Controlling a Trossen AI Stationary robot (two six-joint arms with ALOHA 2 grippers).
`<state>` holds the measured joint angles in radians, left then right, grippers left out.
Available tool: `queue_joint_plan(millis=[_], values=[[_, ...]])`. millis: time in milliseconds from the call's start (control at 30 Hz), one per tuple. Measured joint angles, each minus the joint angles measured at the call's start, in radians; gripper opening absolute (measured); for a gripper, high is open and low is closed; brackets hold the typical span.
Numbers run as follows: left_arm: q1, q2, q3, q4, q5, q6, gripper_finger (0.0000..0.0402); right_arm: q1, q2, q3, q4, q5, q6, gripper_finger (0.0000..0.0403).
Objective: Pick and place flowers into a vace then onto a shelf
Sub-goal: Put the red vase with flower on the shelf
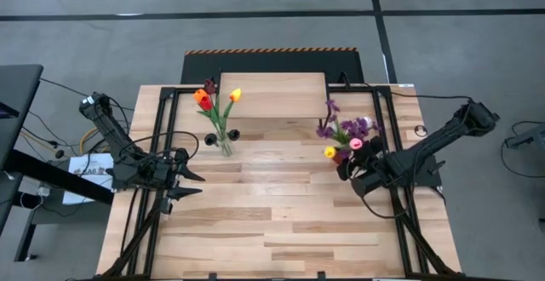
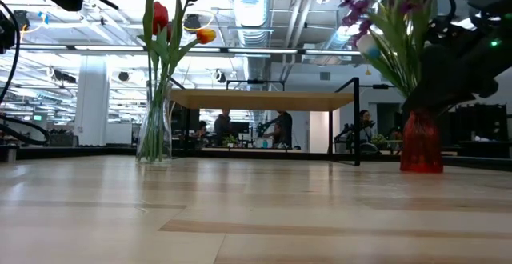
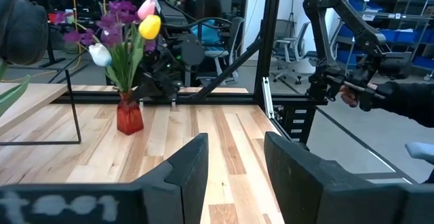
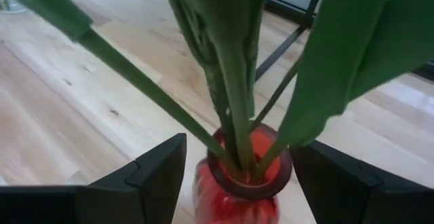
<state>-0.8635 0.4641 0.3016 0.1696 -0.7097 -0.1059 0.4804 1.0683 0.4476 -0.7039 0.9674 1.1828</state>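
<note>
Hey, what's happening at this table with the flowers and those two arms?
The right gripper has its open fingers on either side of a red vase full of purple, yellow and pink flowers. A clear vase of red, orange and yellow tulips stands before the wooden shelf. The left gripper waits, open, at the table's left side.

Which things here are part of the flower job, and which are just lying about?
Job:
red vase of flowers, between right pincer fingers
clear vase of tulips
shelf

Lying about:
left pincer, idle
people behind the table
</note>
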Motion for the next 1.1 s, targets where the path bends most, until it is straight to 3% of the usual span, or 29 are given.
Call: queue_joint_plan(millis=[700,1100], values=[[0.0,0.0,0.0,-0.006,0.001,-0.003,0.0135,-0.099,0.0,-0.003,0.009,-0.039,-0.039,0.0249],[0.0,0.0,0.0,-0.006,0.001,-0.003,0.0135,-0.103,-0.002,-0.08,0.14,-0.039,-0.04,0.0136]])
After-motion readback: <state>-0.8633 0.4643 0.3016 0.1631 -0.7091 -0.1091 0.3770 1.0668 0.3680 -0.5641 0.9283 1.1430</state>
